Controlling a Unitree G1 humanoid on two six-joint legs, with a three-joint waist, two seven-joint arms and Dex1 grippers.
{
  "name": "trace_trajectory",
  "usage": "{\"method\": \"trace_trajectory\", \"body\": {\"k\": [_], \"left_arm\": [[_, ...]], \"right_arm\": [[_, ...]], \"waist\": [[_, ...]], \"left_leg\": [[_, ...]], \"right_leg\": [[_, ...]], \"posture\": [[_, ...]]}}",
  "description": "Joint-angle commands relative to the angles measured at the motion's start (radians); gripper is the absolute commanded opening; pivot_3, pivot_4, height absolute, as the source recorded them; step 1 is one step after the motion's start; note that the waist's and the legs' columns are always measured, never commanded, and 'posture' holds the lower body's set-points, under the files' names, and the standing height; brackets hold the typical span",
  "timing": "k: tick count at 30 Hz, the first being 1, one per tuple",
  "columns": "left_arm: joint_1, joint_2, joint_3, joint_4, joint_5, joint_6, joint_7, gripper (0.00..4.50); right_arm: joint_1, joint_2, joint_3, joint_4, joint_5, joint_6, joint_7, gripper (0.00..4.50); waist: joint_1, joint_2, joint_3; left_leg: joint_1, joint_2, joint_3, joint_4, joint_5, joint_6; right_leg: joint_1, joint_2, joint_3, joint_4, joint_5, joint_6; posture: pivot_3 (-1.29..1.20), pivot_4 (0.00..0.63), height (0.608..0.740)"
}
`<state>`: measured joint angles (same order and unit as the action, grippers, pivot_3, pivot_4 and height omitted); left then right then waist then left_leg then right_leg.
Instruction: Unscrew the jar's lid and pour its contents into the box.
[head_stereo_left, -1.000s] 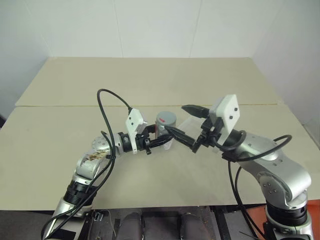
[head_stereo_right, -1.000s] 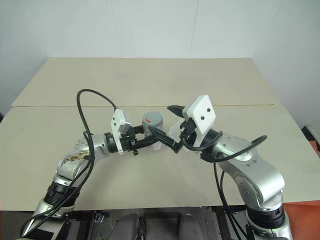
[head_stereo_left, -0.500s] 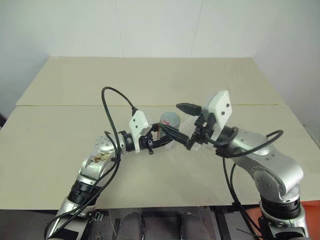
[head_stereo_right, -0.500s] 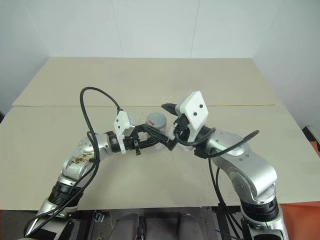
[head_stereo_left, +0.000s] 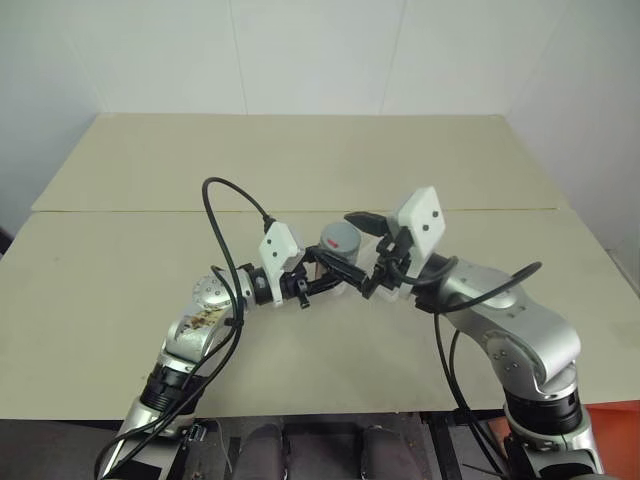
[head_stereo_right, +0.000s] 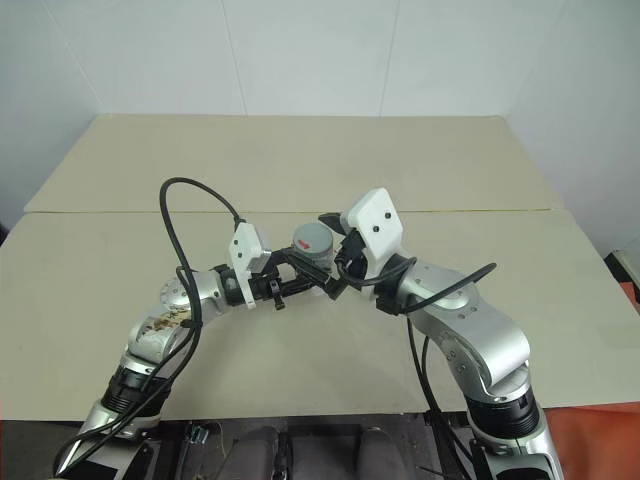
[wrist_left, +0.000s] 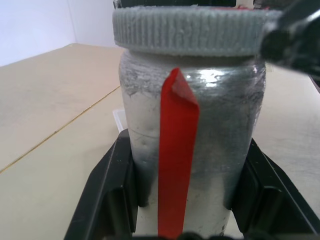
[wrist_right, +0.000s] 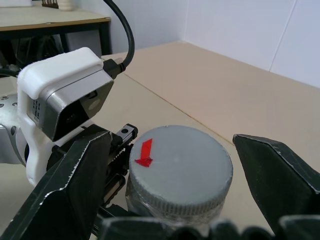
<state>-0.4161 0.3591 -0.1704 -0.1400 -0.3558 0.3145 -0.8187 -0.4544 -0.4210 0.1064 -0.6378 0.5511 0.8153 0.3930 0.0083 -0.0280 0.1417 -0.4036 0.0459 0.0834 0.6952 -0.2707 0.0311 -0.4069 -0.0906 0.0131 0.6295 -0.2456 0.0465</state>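
A pale beige table (head_stereo_left: 300, 160) fills the middle of the head views, with white walls behind it and a seam running across the tabletop.

Near the centre of the frame, held clear above the table, is the jar (wrist_left: 192, 150): a silver-grey cylinder with a dull, slightly mottled surface and a vertical red stripe (wrist_left: 175, 150) down its side. It stands upright, long axis vertical, mouth upward. The lid (wrist_right: 181, 167) is on it, a round grey cap with a ribbed rim and a small red mark (wrist_right: 145, 152) on its flat top, a little wider than the jar's body.

The left gripper (head_stereo_left: 318, 280) comes in from the left of the frame and is clamped on the jar's body, a black finger pressed against each side in the left wrist view.

The right gripper (head_stereo_left: 358, 255) reaches in from the right at lid height. Its fingers (wrist_right: 75, 185) stand on either side of the lid with gaps showing between them and the rim, so it grasps nothing.

Just under and behind the jar, a clear plastic edge of the box (wrist_left: 119, 117) lies on the table.
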Motion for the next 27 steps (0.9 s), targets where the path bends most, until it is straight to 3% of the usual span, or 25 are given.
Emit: {"method": "trace_trajectory", "body": {"k": [1,3,15,27], "left_arm": [[-0.013,-0.008,0.022,-0.015,-0.007,-0.019,0.004,2.00],[-0.013,-0.008,0.022,-0.013,-0.007,-0.021,0.004,2.00],[0.015,0.036,0.036,-0.043,-0.066,-0.028,-0.105,2.00],[0.036,0.098,0.077,-0.069,-0.189,-0.024,-0.274,2.00]], "right_arm": [[-0.009,0.005,-0.015,-0.021,-0.007,-0.032,0.005,3.19],[-0.007,0.006,-0.012,-0.019,-0.013,-0.034,0.007,2.77],[0.002,-0.028,-0.026,0.005,0.007,-0.072,0.109,2.77],[-0.078,-0.178,-0.077,0.176,0.184,-0.171,0.581,2.77]], "waist": [[0.000,0.000,0.000],[0.000,0.000,0.000],[-0.001,0.000,0.000],[-0.002,0.000,0.000]], "left_leg": [[0.000,0.000,0.000,0.000,0.000,0.000],[0.000,0.000,0.000,0.000,0.000,0.000],[0.000,0.000,0.000,0.000,0.000,0.000],[0.000,0.001,0.000,0.000,0.000,0.000]], "right_leg": [[0.000,0.000,0.000,0.000,0.000,0.000],[0.000,0.000,0.000,0.000,0.000,0.000],[0.000,0.000,0.000,0.000,0.000,0.000],[0.000,0.000,0.000,-0.001,0.000,0.000]], "posture": [[0.00,0.150,0.740],[0.00,0.150,0.740],[0.00,0.150,0.740],[0.00,0.150,0.740]]}}
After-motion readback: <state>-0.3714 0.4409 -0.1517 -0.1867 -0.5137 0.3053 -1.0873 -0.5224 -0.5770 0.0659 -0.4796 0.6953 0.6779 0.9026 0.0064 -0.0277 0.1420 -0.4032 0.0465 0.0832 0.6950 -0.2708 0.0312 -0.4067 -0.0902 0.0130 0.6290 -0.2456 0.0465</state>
